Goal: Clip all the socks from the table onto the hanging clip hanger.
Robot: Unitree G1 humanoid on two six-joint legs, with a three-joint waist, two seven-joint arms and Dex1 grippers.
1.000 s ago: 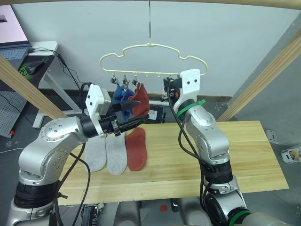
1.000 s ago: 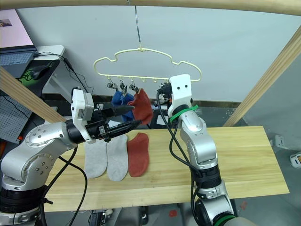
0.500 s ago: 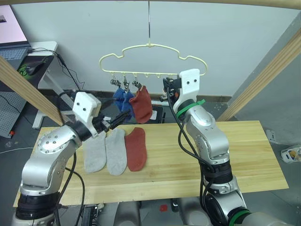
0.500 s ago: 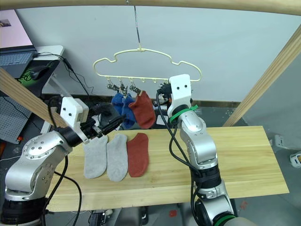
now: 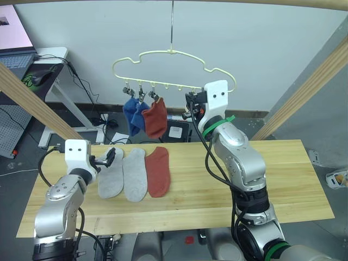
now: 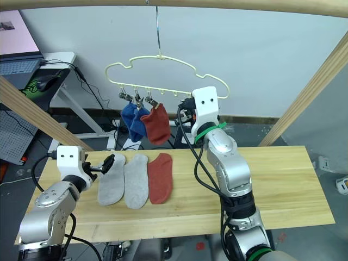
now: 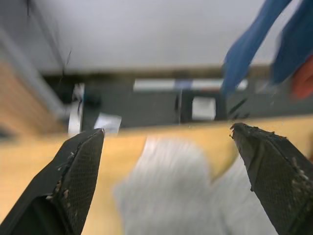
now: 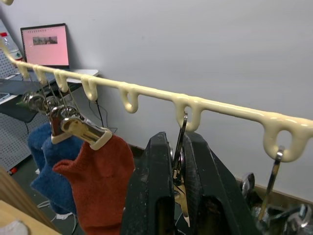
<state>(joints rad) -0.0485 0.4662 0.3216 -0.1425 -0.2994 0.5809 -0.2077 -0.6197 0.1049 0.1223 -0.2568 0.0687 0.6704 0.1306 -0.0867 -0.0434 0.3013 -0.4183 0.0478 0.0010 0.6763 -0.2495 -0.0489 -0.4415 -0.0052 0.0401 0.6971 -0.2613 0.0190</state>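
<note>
Left gripper [image 7: 166, 147] low over table [image 5: 283, 179], fingers spread wide, aimed at grey sock [image 5: 111, 174]. Right gripper [image 8: 178, 161] raised to clip hanger [image 5: 174, 54], fingers pinching a silver clip [image 8: 180, 147].

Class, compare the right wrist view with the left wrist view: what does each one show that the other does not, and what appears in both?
Right wrist view alone: the right claw shut on a silver clip hanging from the clip hanger, plus a laptop screen. Left wrist view alone: the open left claw above a light grey sock on the table. Shared: the hanging blue socks and the hanging rust red sock.
</note>
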